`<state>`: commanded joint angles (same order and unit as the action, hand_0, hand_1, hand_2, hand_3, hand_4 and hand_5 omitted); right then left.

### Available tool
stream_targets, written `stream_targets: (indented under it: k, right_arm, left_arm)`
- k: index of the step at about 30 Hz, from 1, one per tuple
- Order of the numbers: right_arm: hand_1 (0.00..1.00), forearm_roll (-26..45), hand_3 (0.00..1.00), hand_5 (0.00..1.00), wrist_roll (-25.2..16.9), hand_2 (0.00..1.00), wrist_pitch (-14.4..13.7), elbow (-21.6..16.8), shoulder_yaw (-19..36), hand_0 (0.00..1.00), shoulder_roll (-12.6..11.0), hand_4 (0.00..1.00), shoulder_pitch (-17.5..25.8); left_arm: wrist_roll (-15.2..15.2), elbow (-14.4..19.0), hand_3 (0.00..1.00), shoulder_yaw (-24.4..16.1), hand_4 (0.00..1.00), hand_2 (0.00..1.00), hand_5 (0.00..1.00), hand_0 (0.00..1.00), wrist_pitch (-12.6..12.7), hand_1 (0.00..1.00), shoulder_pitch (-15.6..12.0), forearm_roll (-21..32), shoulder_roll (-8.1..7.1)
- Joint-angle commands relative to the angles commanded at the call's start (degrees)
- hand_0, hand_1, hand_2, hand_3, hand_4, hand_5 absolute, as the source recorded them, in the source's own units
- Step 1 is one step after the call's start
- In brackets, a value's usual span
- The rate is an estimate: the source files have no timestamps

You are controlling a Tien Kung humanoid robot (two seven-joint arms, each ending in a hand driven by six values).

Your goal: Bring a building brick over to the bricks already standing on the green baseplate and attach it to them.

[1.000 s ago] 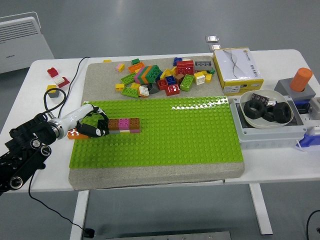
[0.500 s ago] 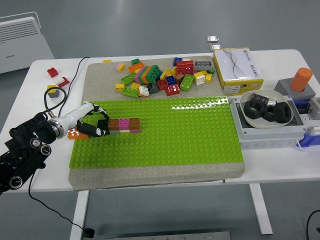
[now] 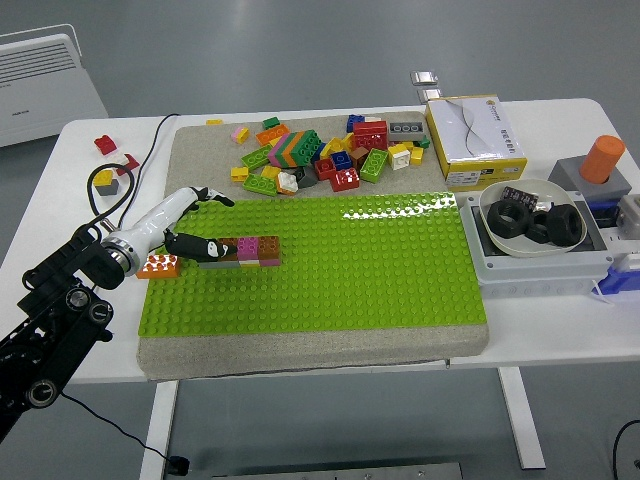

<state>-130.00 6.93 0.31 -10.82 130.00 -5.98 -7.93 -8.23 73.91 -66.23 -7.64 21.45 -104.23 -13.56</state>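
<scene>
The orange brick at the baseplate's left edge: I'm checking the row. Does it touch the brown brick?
Apart. The head view shows the orange brick separated from the brown brick by green studs and the left hand.

Glossy studded plastic green baseplate (image 3: 380, 270) on a matt, rough grey mat (image 3: 200, 150); shiny plastic bricks (image 3: 250, 250).

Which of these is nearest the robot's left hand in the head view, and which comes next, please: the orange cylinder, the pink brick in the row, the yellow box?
From the left hand:
1. Pink brick, in the row on the baseplate, just right of the hand.
2. Yellow box, far right at the back.
3. Orange cylinder, near the table's right edge.
</scene>
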Motion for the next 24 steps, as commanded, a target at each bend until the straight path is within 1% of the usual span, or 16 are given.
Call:
stream_targets:
  k: [2,3,7,8,9,11,13,14,24]
  right_arm:
    - [0.621,0.0,0.7,0.951,0.03,0.61,-0.02,0.0,0.0,0.67,0.02,0.738,0.18]
    - [0.62,0.0,0.699,0.949,0.04,0.612,-0.06,0.02,0.0,0.678,0.04,0.737,0.28]
    - [0.62,0.0,0.699,0.949,0.05,0.612,-0.13,0.09,0.0,0.678,0.09,0.737,0.61]
    - [0.62,0.0,0.699,0.949,0.05,0.612,-0.13,0.1,0.0,0.678,0.09,0.737,0.65]
    - [0.62,0.0,0.699,0.948,0.05,0.616,-0.14,0.12,0.0,0.679,0.09,0.737,0.7]
    - [0.62,0.0,0.699,0.948,0.06,0.616,-0.13,0.12,0.0,0.679,0.08,0.737,0.74]
    - [0.62,0.0,0.699,0.948,0.06,0.616,-0.13,0.13,0.0,0.679,0.06,0.737,0.75]
    - [0.62,0.0,0.7,0.947,0.06,0.616,-0.13,0.12,0.0,0.68,0.06,0.737,0.75]
    - [0.619,0.0,0.699,0.947,0.12,0.616,0.09,-0.08,0.0,0.68,-0.22,0.737,0.41]
  left_arm:
    - [-0.55,2.68,0.68,-1.25,0.998,0.926,0.42,0.924,0.91,0.946,-2.28,-2.44,-0.38]
    - [-0.71,4.1,0.668,-1.64,0.998,0.926,0.624,0.962,1.49,0.947,-3.42,-3.82,-0.67]
    - [-0.8,8.93,0.668,-2.56,0.998,0.926,0.624,0.962,3.44,0.947,-6.79,-8.91,-1.8]
    - [-0.77,9.56,0.668,-2.62,0.998,0.926,0.624,0.962,3.72,0.947,-7.27,-9.79,-2.02]
    - [-0.74,9.94,0.636,-2.54,0.998,0.923,0.846,0.972,4.12,0.945,-7.76,-10.56,-2.29]
    - [-0.7,9.92,0.636,-2.17,0.998,0.923,0.846,0.972,4.71,0.945,-8.33,-11.44,-2.63]
    - [-0.62,9.43,0.636,-1.78,0.998,0.923,0.846,0.972,5.28,0.945,-8.58,-11.89,-2.64]
    - [-0.63,9.13,0.631,-1.63,0.998,0.922,0.832,0.975,5.47,0.945,-8.64,-12.11,-2.55]
    - [-0.97,6.44,0.63,-0.81,0.998,0.923,0.845,0.972,5.88,0.946,-9.03,-11.47,-1.42]
